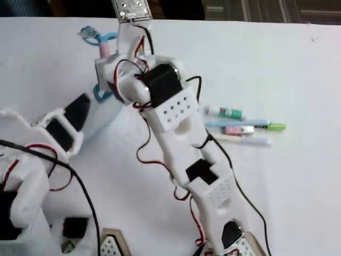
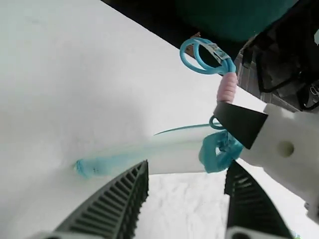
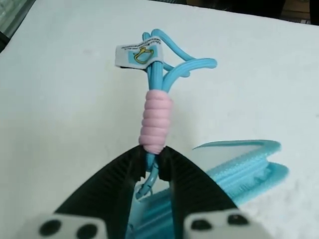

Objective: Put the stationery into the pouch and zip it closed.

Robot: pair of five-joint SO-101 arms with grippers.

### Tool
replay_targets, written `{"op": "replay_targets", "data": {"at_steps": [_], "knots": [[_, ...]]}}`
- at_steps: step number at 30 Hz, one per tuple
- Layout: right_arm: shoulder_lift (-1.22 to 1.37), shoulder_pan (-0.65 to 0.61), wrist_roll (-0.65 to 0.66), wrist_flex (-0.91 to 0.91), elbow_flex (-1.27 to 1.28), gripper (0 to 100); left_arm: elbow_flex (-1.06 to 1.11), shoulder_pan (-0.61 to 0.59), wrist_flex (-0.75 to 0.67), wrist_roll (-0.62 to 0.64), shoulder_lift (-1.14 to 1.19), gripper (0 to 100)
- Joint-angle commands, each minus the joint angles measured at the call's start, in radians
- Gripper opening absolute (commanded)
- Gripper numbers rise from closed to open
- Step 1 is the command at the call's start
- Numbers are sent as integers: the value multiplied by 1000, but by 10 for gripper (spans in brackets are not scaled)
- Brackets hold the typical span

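Ribbed black fingers of the right gripper (image 3: 152,155) are clamped on the blue loop cord (image 3: 155,117) just below its pink wrap. The light-blue pouch (image 3: 234,172) lies beneath them, its zip mouth apparently parted. Spread wide, the left gripper (image 2: 188,172) straddles the pouch's long edge. The pens (image 1: 242,127) lie side by side on the table (image 1: 298,69), well apart from the pouch and beyond the right arm, so that arm is judged nearer them.

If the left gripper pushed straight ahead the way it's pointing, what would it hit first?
Probably the pouch, whose teal edge lies ahead of the open left gripper; the right gripper, shut on the zipper pull, sits off to one side.
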Motion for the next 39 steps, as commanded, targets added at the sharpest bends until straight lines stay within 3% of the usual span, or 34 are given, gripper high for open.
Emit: {"op": "replay_targets", "data": {"at_steps": [1, 8, 15, 23, 27, 33, 39], "knots": [[-7, 1, -5, -7, -3, 17, 41, 39, -68, 2, 13, 264], [-7, -1, -5, -7, -3, 17, 219, 39, -212, 2, 15, 264], [-7, 1, -5, -7, -5, 17, 299, -13, -256, -9, 16, 256], [-7, 1, -2, -7, -5, 17, 505, -76, -407, -253, 15, 89], [-7, 1, 2, -7, -5, 17, 562, -73, -474, -299, 15, 33], [-7, 28, 3, -7, -11, 17, 554, -77, -474, -299, 7, 24], [-16, 142, 5, -7, -12, 17, 374, -110, -311, -325, 7, 24]]}}
